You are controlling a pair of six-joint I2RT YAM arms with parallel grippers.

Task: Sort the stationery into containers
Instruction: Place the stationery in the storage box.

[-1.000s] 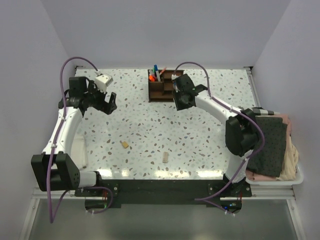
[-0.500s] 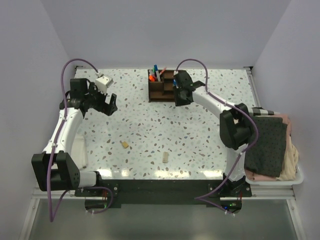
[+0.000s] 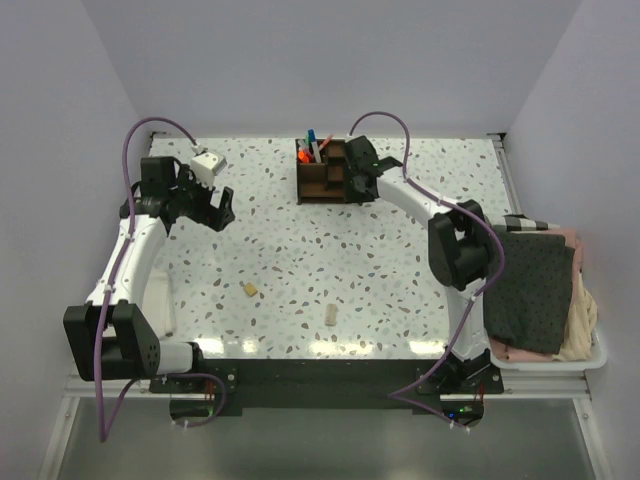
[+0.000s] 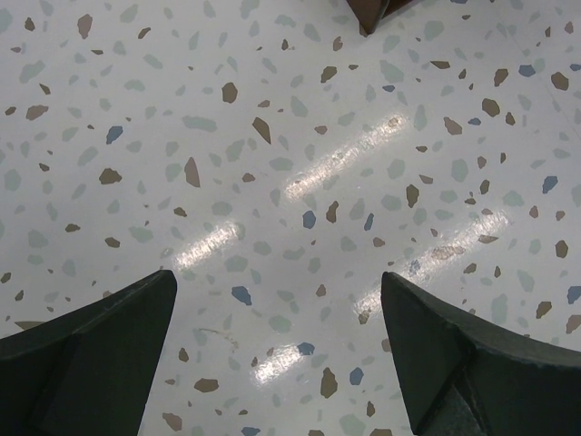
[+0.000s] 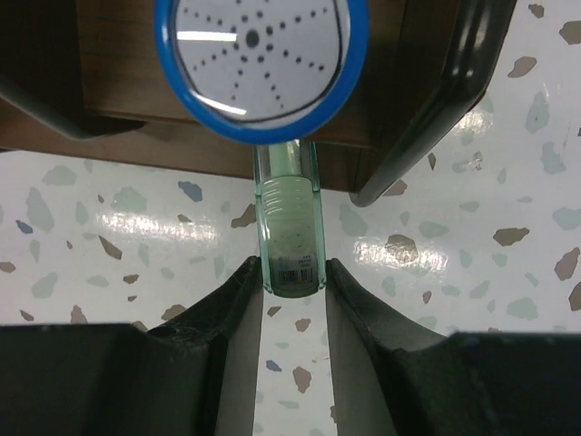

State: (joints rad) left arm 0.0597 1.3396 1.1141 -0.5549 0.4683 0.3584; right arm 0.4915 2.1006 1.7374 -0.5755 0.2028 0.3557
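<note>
The right hand [image 5: 290, 272] pinches a green tube [image 5: 289, 227], its blue-rimmed cap just ahead, over the organizer box [image 5: 118, 100]. This looks like the drop-in step: next, line it up over a compartment and release. The left hand [image 4: 277, 282] hangs open and empty, with one tan block [image 3: 249, 289] and another [image 3: 329, 314] lying well apart from it on the desk [image 3: 400, 270].

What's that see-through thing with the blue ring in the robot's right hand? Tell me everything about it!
The tube looks like see-through pale green plastic with a ribbed band and a barcode label near its close end. Its far end is a blue ring around a white face with black dots and lines like a star. The right gripper pinches the labelled end between both fingers. The blue end hangs over the brown wooden organizer; whether it touches the wood cannot be told.
</note>
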